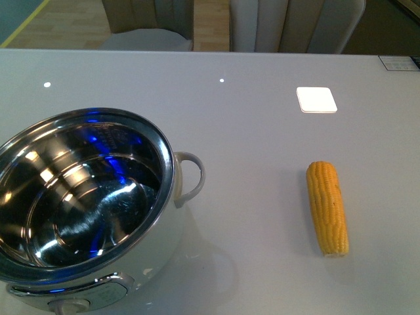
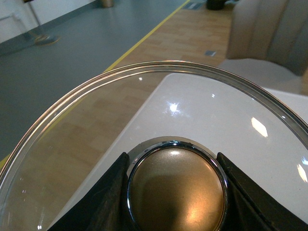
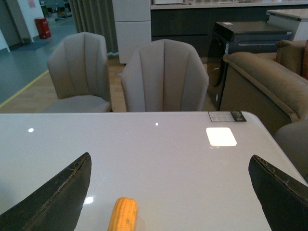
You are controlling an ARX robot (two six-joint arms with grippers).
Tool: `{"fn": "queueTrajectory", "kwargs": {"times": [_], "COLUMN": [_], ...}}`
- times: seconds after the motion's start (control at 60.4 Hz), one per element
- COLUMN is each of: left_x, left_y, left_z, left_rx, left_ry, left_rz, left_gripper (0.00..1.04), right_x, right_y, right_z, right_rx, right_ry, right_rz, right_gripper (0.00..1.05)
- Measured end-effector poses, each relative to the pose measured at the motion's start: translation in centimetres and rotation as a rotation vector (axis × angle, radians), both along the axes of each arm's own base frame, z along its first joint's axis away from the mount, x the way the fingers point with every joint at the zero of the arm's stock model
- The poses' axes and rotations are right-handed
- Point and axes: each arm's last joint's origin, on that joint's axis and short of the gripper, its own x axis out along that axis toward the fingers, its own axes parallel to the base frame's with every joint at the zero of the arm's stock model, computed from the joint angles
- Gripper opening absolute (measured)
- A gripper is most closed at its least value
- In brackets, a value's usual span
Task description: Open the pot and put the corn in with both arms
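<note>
The pot (image 1: pixel 167 216) stands open at the front left of the table, its steel inside bare, its white loop handle (image 1: pixel 190 177) pointing right. The corn (image 1: pixel 327 207) lies on the table to its right, lengthwise, pale end near. No arm shows in the front view. In the left wrist view my left gripper (image 2: pixel 176 192) is shut on the beige knob of the glass lid (image 2: pixel 96 125), held off the pot over the table's edge. In the right wrist view my right gripper (image 3: pixel 171 192) is open and empty, with the corn's far end (image 3: pixel 123 215) between its fingers (image 3: pixel 57 197), nearer that one.
A white square patch (image 1: pixel 316 100) lies on the table beyond the corn. A label (image 1: pixel 399 63) sits at the far right corner. Grey chairs (image 3: pixel 163 77) stand behind the table's far edge, with a sofa (image 3: pixel 260 82) to the right.
</note>
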Motion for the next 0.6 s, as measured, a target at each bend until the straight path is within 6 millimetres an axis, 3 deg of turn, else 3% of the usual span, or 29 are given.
{"fn": "queueTrajectory", "kwargs": {"times": [0.099,0.182,0.298,0.596], "left_x": [-0.7,-1.0,-0.9,0.1], "left_y": [2.4,3.2,3.4,3.5], "left_z": [-2.8,-5.1,-8.6,-13.0], "left_rx": [-0.023,-0.030,-0.068,-0.092], "left_ry": [0.050,0.086,0.140,0.170], "left_rz": [0.074,0.090,0.081,0.055], "left_gripper": [0.45,0.45,0.45,0.45], "right_x": [0.0,0.0,0.0,0.0], "right_y": [0.0,0.0,0.0,0.0], "right_z": [0.0,0.0,0.0,0.0], "right_rx": [0.000,0.000,0.000,0.000], "right_ry": [0.000,0.000,0.000,0.000], "right_rz": [0.000,0.000,0.000,0.000], "right_gripper": [0.96,0.96,0.96,0.96]}}
